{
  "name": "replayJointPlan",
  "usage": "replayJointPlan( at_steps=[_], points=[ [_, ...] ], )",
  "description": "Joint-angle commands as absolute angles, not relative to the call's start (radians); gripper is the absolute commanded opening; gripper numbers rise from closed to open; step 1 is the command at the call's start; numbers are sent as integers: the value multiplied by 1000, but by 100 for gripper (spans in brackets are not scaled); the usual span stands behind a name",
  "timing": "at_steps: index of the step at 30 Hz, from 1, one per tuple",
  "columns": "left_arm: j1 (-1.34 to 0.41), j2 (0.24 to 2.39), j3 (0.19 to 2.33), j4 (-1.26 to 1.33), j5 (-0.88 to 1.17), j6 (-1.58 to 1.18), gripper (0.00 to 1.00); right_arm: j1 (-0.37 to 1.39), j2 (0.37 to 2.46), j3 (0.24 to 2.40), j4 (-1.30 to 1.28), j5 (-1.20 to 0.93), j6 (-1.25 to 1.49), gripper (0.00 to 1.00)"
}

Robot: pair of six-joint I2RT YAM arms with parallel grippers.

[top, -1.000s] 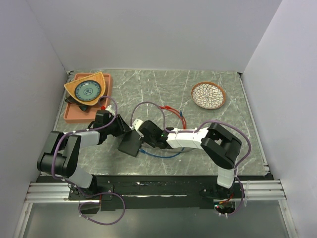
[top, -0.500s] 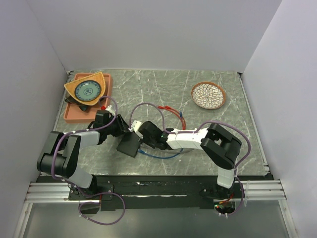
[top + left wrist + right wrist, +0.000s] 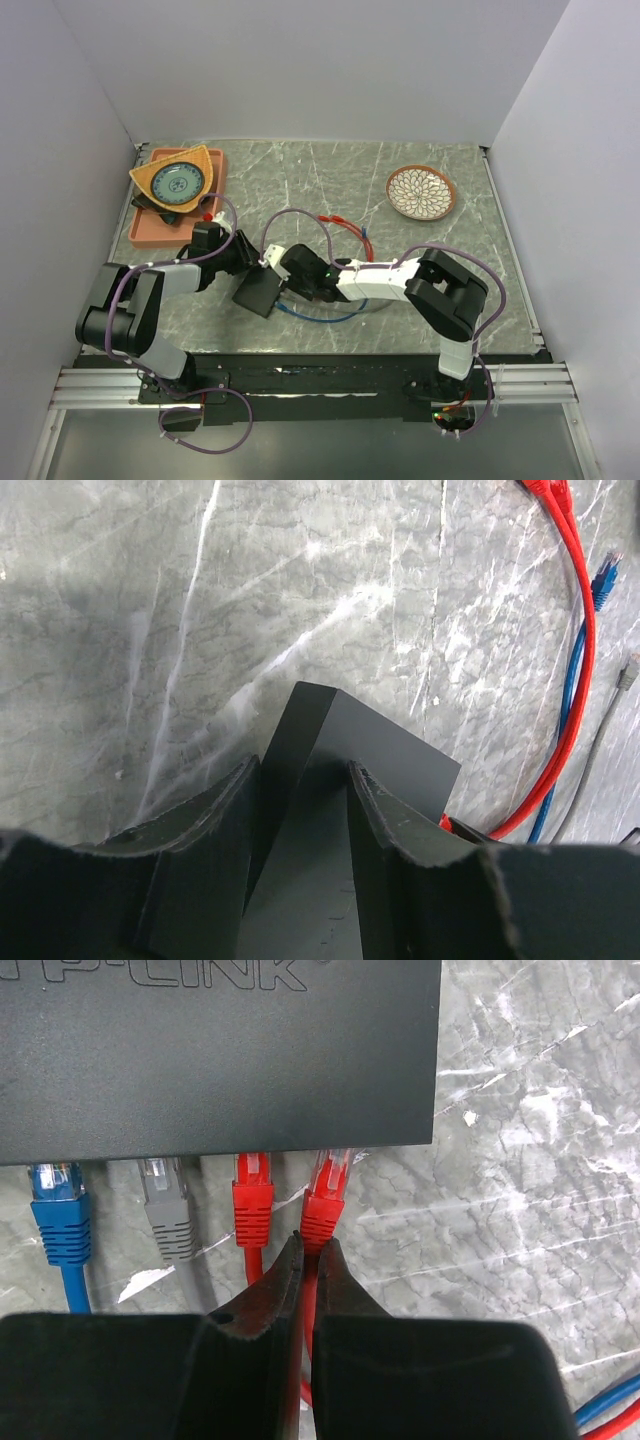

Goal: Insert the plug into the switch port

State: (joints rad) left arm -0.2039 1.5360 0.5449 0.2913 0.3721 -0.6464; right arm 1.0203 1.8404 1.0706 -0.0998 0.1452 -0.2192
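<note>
Marble table [image 3: 450, 290]: L gripper [image 3: 302, 772] clamped the black switch box [image 3: 200, 1050]. R gripper [image 3: 311, 1243] pinched the red cable [image 3: 310, 1290] just behind the plug [image 3: 325, 1200]. Plug tip sat tilted in the end port [image 3: 333, 1152], prob. not fully home. Final push + release left.

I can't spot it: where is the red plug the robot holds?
In the right wrist view, the red plug sits at the edge of the black switch, rightmost of four, beside another red plug.
</note>
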Motion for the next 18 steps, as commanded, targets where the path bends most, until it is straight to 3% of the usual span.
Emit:
replayJointPlan(
  at_steps=[1, 18],
  points=[
    [-221, 1566, 546, 304, 469, -649, 42, 1023, 1781, 1074, 83, 45, -221, 0],
    [-221, 1585, 548, 322, 512, -652, 36, 986, 1784, 1120, 95, 5, -235, 0]
  ],
)
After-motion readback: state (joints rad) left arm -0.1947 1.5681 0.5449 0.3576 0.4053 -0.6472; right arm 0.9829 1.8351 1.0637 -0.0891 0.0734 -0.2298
